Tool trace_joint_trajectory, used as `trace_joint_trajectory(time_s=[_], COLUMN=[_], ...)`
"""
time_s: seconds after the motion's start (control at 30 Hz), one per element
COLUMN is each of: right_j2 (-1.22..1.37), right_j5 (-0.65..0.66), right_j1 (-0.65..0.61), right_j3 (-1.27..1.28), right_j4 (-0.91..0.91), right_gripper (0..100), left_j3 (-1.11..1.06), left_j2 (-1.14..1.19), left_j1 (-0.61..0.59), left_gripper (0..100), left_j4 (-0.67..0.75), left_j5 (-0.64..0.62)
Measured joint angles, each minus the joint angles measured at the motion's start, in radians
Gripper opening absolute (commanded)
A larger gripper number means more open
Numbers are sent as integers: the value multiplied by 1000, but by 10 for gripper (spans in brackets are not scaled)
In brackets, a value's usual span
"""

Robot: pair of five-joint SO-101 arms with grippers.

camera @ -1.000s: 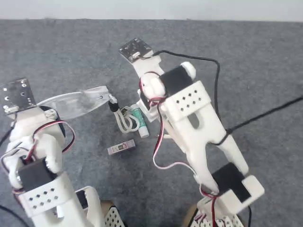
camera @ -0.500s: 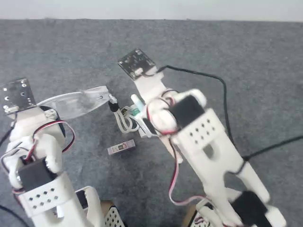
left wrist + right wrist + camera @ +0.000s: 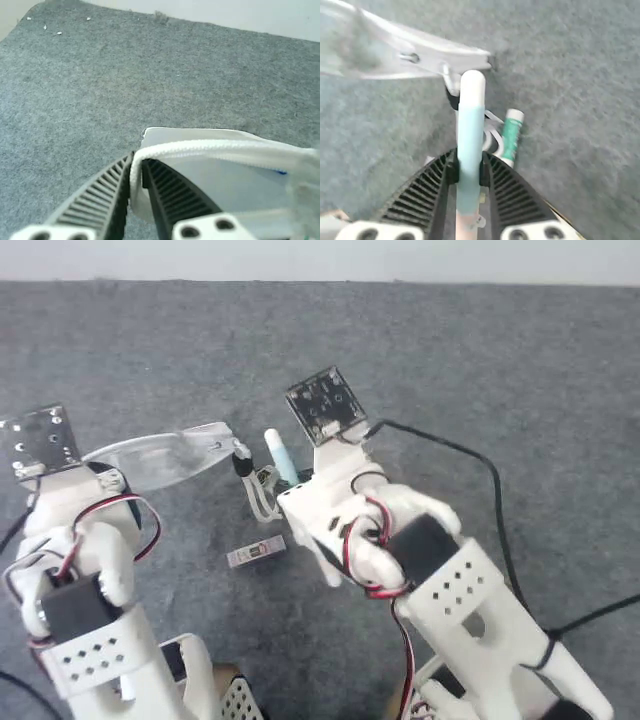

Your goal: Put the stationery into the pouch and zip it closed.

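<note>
Jaws clamp pen [image 3: 470, 135] — pointing, seemingly, at pouch [image 3: 390, 52].

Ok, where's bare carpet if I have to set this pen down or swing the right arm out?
The far carpet beyond the pouch and the pen is bare all the way across. So is the stretch right of the black cable. Crowded: the middle, where the white loops, green tube and small box lie by the pouch's end.

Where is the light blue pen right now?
In the high view, the light blue pen sits mid-table, clamped in the right pincer, with its white tip beside the pouch.
</note>
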State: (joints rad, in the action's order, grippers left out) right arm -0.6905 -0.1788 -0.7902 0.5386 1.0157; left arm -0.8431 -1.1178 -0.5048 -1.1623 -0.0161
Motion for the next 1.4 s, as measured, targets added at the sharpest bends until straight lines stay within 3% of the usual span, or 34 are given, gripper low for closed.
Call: trace_joint_trajectory(time_s=[0.27,0.57,0.93,1.4], right_j2=[-84,-187,-353,-368], right_j5=[-15,-23,-133,-135], right_j1=[-25,-91,-117,-124], right_j3=[155,161,167,327], right_j4=[-221,-221,-249,-743], right_gripper=[6,6,6,6], left_j3=[0,0,-2,-2], left_j2=[0,0,0,0], left_j1=[2,2,2,2], left_gripper=[12,12,12,12], left_j4=[2,2,2,2], left_j5=[0,0,0,0])
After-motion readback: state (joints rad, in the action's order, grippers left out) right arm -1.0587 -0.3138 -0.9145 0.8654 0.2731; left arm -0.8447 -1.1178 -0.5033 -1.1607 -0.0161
